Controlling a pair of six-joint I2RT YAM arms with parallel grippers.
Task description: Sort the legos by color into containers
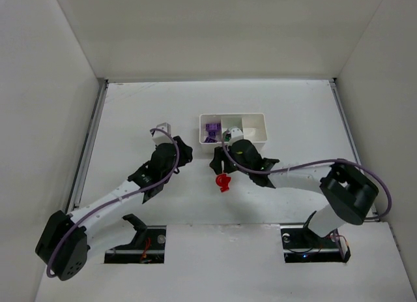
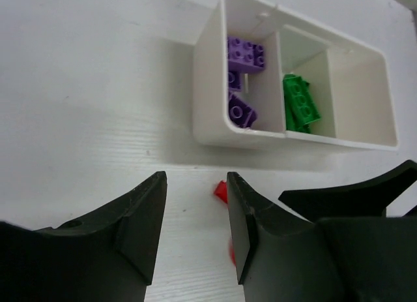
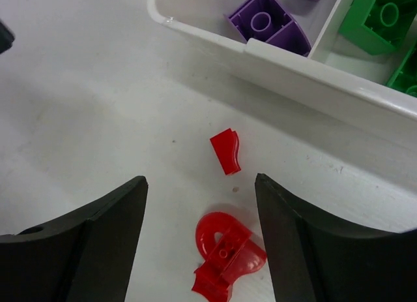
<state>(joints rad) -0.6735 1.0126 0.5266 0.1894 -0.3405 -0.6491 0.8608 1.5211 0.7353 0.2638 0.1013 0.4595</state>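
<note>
Red legos: You have two red pieces loose on the white table (image 1: 130, 119), just in front of the tray's near wall. One is a small curved brick (image 3: 225, 151). The other is a larger arched piece (image 3: 225, 253), a little nearer to the robot. The two lie close together but do not touch.
Purple legos: Several purple bricks (image 2: 244, 54) sit in the tray's left compartment.
Green legos: The green bricks (image 2: 298, 103) lie in the middle compartment, leaning against each other.
Tray: The white rectangular tray (image 2: 208, 87) stands near the middle of the table, its long side facing the arms. Two thin dividers split it into three square compartments.
Right gripper: Your right gripper (image 3: 201, 184) is spread wide and holds nothing. In its wrist view both red pieces show in the gap between the two black fingers (image 3: 98, 243). The arched piece is the deeper of the two in that gap. The fingers do not touch the table.
Left gripper: Your left gripper (image 2: 195, 181) is released too, with a narrower gap and nothing in it. It points toward the tray's near left corner. A bit of red shows just beyond its fingertips (image 2: 156, 184).
Arms: In the overhead view both arms reach inward toward the tray, the right arm closer to it.
</note>
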